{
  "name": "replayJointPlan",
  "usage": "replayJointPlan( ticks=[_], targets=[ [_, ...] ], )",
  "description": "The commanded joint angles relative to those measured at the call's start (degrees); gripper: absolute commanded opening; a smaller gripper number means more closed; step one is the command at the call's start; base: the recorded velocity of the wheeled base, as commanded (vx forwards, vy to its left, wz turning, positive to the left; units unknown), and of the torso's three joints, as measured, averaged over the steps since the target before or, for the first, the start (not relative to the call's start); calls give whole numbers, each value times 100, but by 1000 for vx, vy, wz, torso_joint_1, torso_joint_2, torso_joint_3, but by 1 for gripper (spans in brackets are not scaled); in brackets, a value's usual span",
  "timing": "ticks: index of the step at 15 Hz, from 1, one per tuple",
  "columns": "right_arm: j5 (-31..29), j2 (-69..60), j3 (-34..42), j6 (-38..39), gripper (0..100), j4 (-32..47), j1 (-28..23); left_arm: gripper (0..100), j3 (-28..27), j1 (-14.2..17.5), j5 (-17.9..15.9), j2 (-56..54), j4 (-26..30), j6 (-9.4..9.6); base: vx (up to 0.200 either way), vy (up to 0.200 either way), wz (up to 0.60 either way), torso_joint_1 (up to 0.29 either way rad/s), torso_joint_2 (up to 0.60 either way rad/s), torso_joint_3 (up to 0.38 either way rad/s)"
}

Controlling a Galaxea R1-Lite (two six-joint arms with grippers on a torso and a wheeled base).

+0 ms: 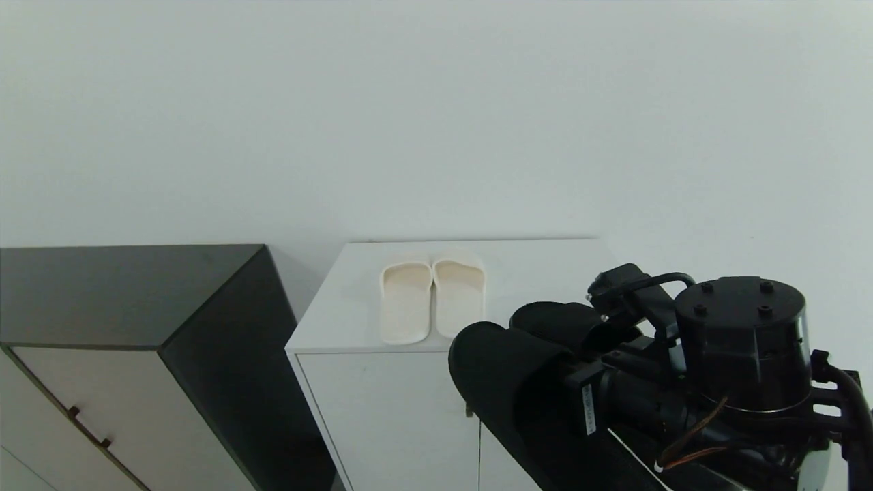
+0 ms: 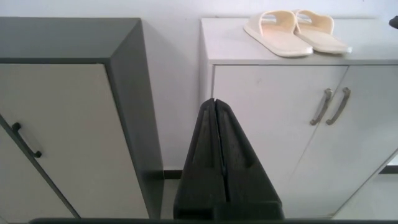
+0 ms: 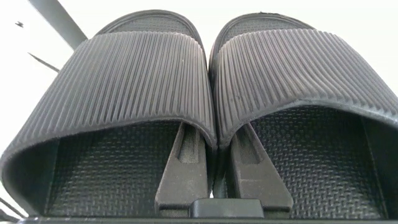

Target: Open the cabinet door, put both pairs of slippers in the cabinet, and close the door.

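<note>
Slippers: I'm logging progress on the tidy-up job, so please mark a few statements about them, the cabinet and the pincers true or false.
1. The cream slippers lie on top of the white cabinet. True.
2. The cabinet doors stand open. False: both are shut.
3. The right pincer holds the black slippers. True.
4. The left pincer grips a slipper. False: it is shut and empty.

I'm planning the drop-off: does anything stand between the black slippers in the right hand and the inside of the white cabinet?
Yes. Both doors of the white cabinet are shut, handles side by side at the middle seam, blocking the black slippers from the inside. Nothing else visible intervenes.
</note>
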Motion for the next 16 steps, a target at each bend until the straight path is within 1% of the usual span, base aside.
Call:
replayJointPlan(
  ticks=[1,5,9,11,13,16],
  targets=[
    [5,-23,15,0,0,-1,6,0,0,5,2,-1,-4,-4,0,0,0,0,0,0],
    [23,-103,111,0,0,-1,191,0,0,5,2,-1,-4,-13,0,0,0,0,0,0],
    [23,-129,190,0,0,-10,199,0,0,5,55,-1,-4,-22,0,0,0,0,0,0],
    [66,-155,287,9,0,-28,235,0,0,5,46,-1,-4,4,0,0,0,0,0,0],
    [172,-357,463,-9,0,-19,270,0,0,5,37,-1,-4,4,0,0,0,-132,298,158],
    [348,-366,498,-9,0,-19,481,0,0,5,46,-1,-4,4,0,0,0,-180,427,243]
  ],
)
